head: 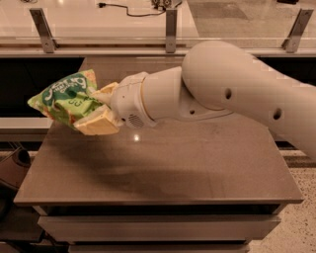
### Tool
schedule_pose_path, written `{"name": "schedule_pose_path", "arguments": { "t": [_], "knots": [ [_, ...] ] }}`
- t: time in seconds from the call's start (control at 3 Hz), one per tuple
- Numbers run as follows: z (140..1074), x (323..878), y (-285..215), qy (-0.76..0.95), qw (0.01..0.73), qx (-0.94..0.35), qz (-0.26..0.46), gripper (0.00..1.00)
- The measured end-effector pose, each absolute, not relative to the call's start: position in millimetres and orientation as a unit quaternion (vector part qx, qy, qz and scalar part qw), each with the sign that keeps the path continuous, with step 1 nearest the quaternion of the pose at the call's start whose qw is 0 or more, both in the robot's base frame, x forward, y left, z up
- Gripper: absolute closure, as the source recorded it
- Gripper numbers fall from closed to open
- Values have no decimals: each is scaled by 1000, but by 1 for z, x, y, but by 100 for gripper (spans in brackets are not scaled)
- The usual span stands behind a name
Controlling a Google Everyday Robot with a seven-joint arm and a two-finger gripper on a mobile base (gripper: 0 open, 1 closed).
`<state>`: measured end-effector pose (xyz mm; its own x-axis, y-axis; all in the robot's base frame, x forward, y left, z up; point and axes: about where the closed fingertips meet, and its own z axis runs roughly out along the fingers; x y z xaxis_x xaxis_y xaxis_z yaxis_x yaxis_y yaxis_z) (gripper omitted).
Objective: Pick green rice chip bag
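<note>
We are viewing the bench [163,168] from its front; the white arm [237,84] is reaching in from the bench's right side and stretching across its rear half towards its left edge; the tool [88,111] is sitting at the arm's end, over the bench's rear left corner; its pale yellow fingers [98,126] are clamping the green rice chip bag [64,96] between them, one finger pressing on the bag's upper right edge and the other pressing from beneath; the bag is tilting, with its dark green logo facing up and towards us, and its glossy skin is crumpling where the fingers are biting; most of the bag is hanging out past the bench's left edge, over the dark space beside it; as far as we can judge, the bag is being held clear of the bench top, and a soft shadow is lying on the brown surface below the arm; behind the bench, metal posts [170,27] are standing along a pale counter [74,20], and a dark cable [133,11] is trailing over that counter; below the bench top, a drawer front [158,227] is showing; to the bench's lower right, a speckled floor [301,232] is showing.
</note>
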<state>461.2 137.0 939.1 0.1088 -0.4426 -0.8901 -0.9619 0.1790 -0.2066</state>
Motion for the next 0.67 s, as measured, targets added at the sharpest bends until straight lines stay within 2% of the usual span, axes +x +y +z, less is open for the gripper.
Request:
{"name": "schedule_pose_path", "arguments": {
  "t": [0.33, 0.67],
  "knots": [
    [975, 457, 116, 597, 495, -574, 263, 100],
    [975, 457, 116, 597, 495, -574, 262, 100]
  ]
}}
